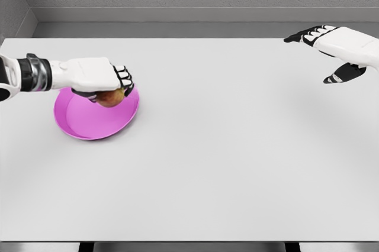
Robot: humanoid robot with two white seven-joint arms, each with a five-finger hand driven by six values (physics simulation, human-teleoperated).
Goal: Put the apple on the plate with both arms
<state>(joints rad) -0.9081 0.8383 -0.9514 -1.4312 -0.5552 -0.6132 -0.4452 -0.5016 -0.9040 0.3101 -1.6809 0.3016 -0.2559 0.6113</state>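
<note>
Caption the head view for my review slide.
Left hand holds a reddish-yellow apple over the round magenta plate; right hand hovers open.

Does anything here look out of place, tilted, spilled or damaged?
Nothing stands out. The left robot hand grips the apple over the pink plate; the right robot hand hangs open, far right. The table shows no spill.

The left hand, its arm reaching in level, sits knuckles-up above the plate, fingers curled around the apple. Well right of the plate, the right hand hovers, fingers spread.
</note>
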